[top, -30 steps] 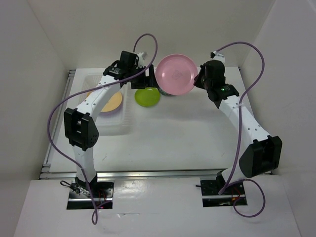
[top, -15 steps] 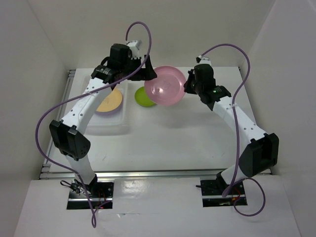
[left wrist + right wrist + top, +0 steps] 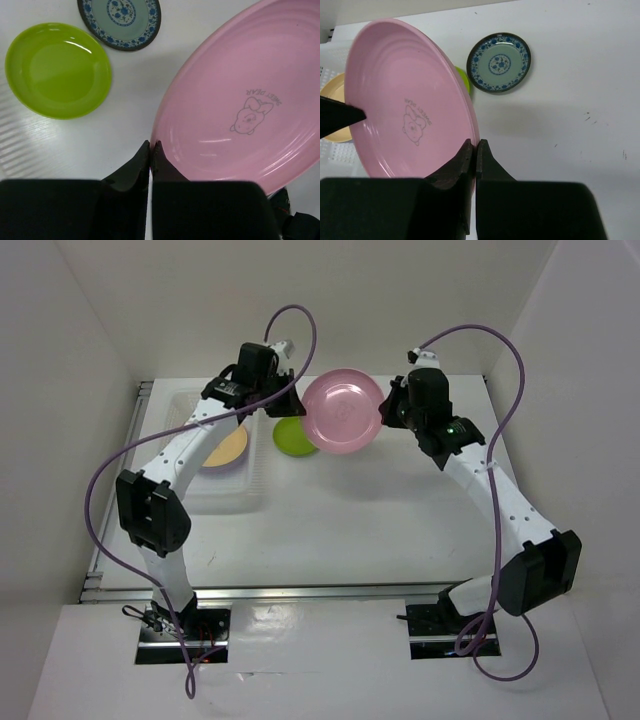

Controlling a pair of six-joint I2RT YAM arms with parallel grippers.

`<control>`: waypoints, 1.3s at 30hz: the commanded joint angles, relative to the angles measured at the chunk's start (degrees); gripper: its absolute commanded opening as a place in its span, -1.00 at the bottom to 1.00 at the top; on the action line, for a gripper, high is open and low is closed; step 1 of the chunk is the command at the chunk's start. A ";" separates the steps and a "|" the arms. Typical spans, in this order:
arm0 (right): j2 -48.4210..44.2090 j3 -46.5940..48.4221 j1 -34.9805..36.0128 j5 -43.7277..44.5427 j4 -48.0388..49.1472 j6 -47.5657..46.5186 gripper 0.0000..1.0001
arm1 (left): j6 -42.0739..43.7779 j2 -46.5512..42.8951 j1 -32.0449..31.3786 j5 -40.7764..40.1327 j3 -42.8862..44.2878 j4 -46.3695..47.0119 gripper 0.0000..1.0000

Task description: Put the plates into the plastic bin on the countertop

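Note:
A pink plate [image 3: 342, 410] with a small cartoon print hangs tilted in the air between both arms. My left gripper [image 3: 300, 406] is shut on its left rim, where the fingertips [image 3: 151, 145] pinch the edge of the pink plate [image 3: 240, 100]. My right gripper [image 3: 475, 144] is shut on the opposite rim of the pink plate [image 3: 405, 100]. On the countertop [image 3: 380, 510] below lie a lime green plate [image 3: 57, 70] and a teal patterned plate [image 3: 120, 20]. The plastic bin [image 3: 205, 495] at the left holds an orange-yellow plate [image 3: 225, 448] lying on a lavender one.
White walls close in the countertop on three sides, and a metal rail [image 3: 320, 592] runs along its front edge. The bin's lattice side [image 3: 331, 150] shows at the left of the right wrist view. Purple cables loop above both arms.
My left gripper, open a second ago, has closed on the pink plate's left rim. The right arm carried the plate a little left and toward the front, then held it.

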 commanded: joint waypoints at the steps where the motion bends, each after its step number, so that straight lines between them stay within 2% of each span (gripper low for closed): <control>1: -2.58 1.17 0.24 -6.96 5.15 1.35 -1.00 | -0.06 0.24 0.33 3.35 0.19 2.18 -1.00; 4: -2.05 0.04 0.24 -9.86 5.76 1.96 -1.00 | -1.29 -0.28 2.26 8.54 -1.75 5.08 -1.00; 5: -2.05 0.03 0.24 -10.39 5.76 1.96 -0.95 | -1.82 -0.28 2.87 9.07 -2.36 5.69 -1.00; 6: -1.44 0.03 0.24 -10.91 6.37 1.96 -0.81 | -1.83 -0.98 4.27 9.08 -2.89 5.70 -1.00; 7: -0.83 0.03 0.24 -10.92 6.38 1.96 -0.07 | -1.83 -1.51 5.24 9.08 -2.90 5.70 -1.00; 8: -0.82 0.03 0.24 -10.05 6.38 1.96 0.48 | -1.83 -1.51 7.86 8.30 -2.29 4.83 -1.00; 9: 0.48 0.03 0.24 -9.00 5.51 1.35 0.89 | -1.83 -1.51 9.54 7.77 -1.06 3.95 -1.00; 10: 0.50 0.64 0.24 -7.59 4.80 1.35 1.00 | -1.30 -2.21 11.47 7.76 -1.05 3.07 -1.00; 11: 1.28 0.65 0.24 -4.62 4.80 1.35 1.00 | -1.30 -2.22 15.93 7.76 -0.53 2.46 -1.00; 13: 2.69 -0.76 0.24 -1.70 6.19 1.35 1.00 | -1.30 -4.40 20.78 7.76 -1.39 1.75 -1.00; 17: 7.78 -2.69 -1.17 -3.95 10.50 3.53 1.00 | -0.68 -8.09 33.51 5.22 -6.49 1.22 -1.00; 20: 16.21 0.37 -1.17 -7.13 11.39 5.99 1.00 | 0.54 -8.63 38.72 2.14 -10.45 1.22 -1.00; 25: 29.73 6.44 0.68 -7.23 12.09 8.55 1.00 | 1.07 -5.31 40.93 0.29 -13.00 1.22 -1.00; 31: 36.00 8.38 1.20 -8.37 14.73 11.01 1.00 | 1.60 0.06 40.93 -2.61 -12.39 -0.01 -1.00; 39: 43.12 13.03 1.20 -10.30 17.97 13.56 0.94 | 2.74 0.68 39.18 -10.87 -14.23 -2.38 -0.97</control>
